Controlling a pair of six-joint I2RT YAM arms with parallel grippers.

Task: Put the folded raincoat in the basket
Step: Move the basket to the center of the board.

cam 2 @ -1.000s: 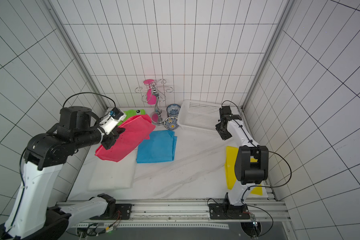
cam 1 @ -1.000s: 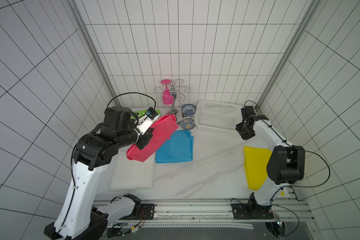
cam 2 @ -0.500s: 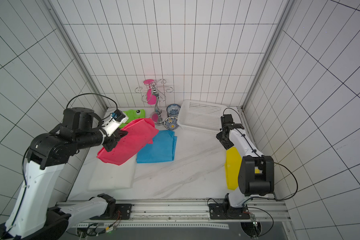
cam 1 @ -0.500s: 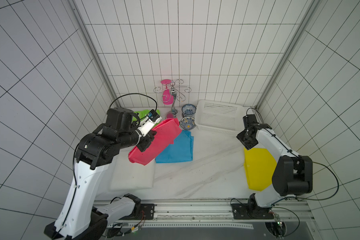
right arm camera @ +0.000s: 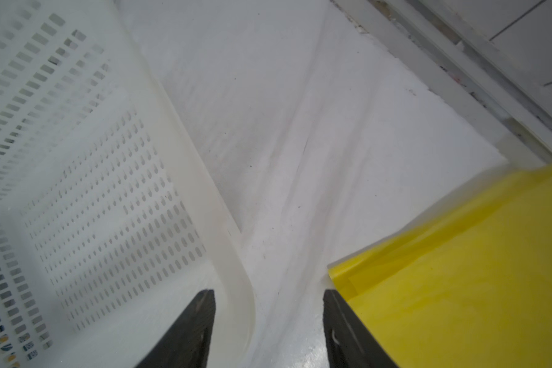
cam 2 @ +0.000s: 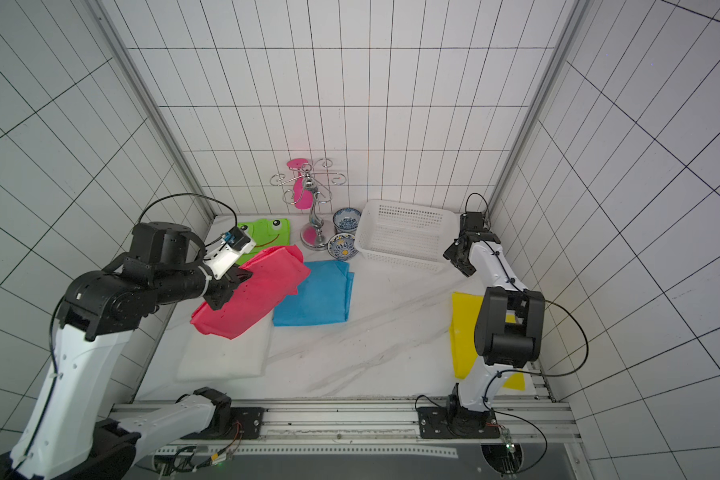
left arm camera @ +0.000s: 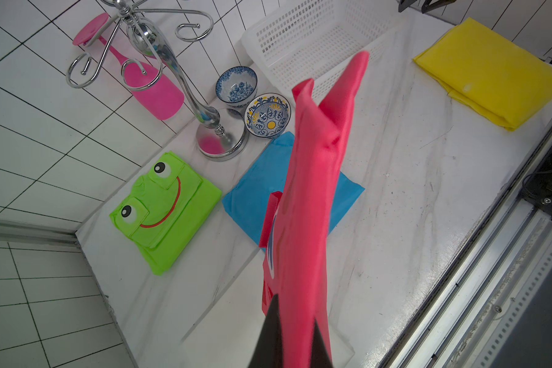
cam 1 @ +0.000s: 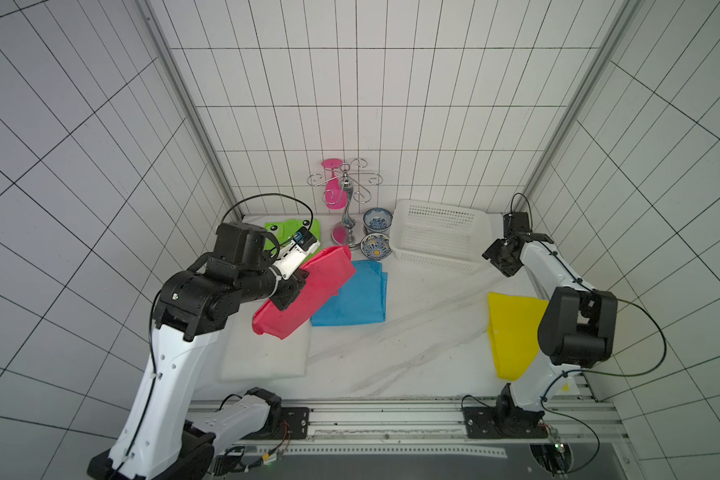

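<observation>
My left gripper (cam 1: 294,291) (cam 2: 231,289) (left arm camera: 295,310) is shut on one edge of the folded red raincoat (cam 1: 312,286) (cam 2: 258,291) (left arm camera: 313,191). It holds the raincoat tilted above the table, over a white folded sheet and the edge of a blue one. The white perforated basket (cam 1: 437,237) (cam 2: 400,232) (left arm camera: 300,32) (right arm camera: 201,191) stands at the back right with nothing in it. My right gripper (cam 1: 500,259) (cam 2: 458,259) (right arm camera: 267,293) is open at the basket's near right corner. In the right wrist view the rim runs between its fingers.
A blue folded raincoat (cam 1: 354,299), a yellow one (cam 1: 512,332), a green frog one (cam 1: 292,226) and a white folded sheet (cam 1: 267,353) lie on the marble table. Two patterned bowls (cam 1: 377,218) (cam 1: 375,249) and a metal hook stand (cam 1: 346,208) stand left of the basket.
The left gripper has lowered the red raincoat slightly. The right arm's elbow has swung forward while its gripper stayed by the basket's right end, jaws wider than a second ago.
</observation>
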